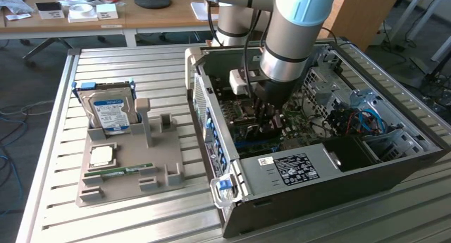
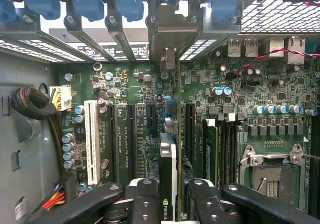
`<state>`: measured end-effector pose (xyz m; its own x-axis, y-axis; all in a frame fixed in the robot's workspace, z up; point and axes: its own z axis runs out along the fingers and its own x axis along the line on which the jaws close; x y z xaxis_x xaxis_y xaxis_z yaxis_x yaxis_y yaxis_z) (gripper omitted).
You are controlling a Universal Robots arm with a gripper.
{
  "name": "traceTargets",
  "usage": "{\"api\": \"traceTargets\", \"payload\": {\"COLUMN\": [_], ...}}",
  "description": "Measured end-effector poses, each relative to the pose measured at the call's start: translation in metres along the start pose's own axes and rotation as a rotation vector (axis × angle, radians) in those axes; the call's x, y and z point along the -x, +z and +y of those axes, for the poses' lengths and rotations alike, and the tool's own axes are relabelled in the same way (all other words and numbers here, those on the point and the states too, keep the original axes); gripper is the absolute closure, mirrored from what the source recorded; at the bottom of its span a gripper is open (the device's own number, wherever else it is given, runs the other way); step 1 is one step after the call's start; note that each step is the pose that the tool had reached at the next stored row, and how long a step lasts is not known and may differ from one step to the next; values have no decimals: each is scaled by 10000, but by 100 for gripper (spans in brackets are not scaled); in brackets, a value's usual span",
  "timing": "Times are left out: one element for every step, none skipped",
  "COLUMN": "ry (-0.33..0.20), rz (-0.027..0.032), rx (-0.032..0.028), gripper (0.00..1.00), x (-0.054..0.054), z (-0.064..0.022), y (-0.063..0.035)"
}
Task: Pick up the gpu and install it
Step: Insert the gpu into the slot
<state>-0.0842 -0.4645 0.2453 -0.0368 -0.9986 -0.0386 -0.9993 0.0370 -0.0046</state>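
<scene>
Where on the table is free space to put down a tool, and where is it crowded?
Free: the slatted table behind the hard drive, and the strip in front of the grey tray. Crowded: inside the case, where the gripper holds the gpu over the motherboard.

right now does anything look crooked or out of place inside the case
Nothing stands out. The hand holds the gpu edge-on over the motherboard, in line with the expansion slots, its bracket toward the rear openings. The empty CPU socket looks undamaged.
</scene>
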Motion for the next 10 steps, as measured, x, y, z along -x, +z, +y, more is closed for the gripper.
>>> {"api": "traceTargets", "payload": {"ry": [-1,-1,-2,-2,-2,-1,-1,-1,-1,-1], "rz": [1,3,5,5,6,4,4,4,3,3], "rx": [0,1,2,2,2,1,1,1,0,1], "gripper": [73,73,73,73,73,73,73,73,73,73], "x": [0,0,-1,-1,-1,-1,-1,-1,-1,-1], "z": [1,3,4,4,5,6,7,8,10,11], "y": [3,6,8,9,10,11,12,12,13,14]}}
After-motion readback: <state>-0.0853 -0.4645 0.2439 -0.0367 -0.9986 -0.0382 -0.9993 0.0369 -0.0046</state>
